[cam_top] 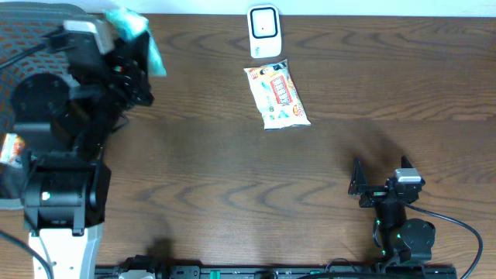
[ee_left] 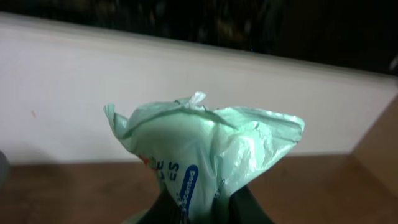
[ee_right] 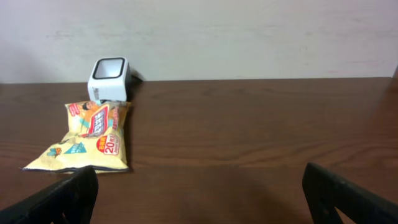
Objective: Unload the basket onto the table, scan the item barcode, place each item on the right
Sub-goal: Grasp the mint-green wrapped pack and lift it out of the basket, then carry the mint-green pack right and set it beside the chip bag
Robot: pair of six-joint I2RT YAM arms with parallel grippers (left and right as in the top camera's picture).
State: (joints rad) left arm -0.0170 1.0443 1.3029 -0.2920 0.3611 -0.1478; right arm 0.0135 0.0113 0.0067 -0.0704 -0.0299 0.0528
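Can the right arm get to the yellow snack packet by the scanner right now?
Probably yes: the right gripper is open and empty, with only bare table between it and the yellow snack packet.

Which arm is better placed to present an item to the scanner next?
Left. The left tool is shut on the green packet, with the scanner off to its right. The right tool is open and empty.

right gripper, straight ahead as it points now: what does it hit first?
Nothing close: from the right gripper, bare table runs ahead to the wall. The snack packet and scanner sit left of that line, though depth is unclear.
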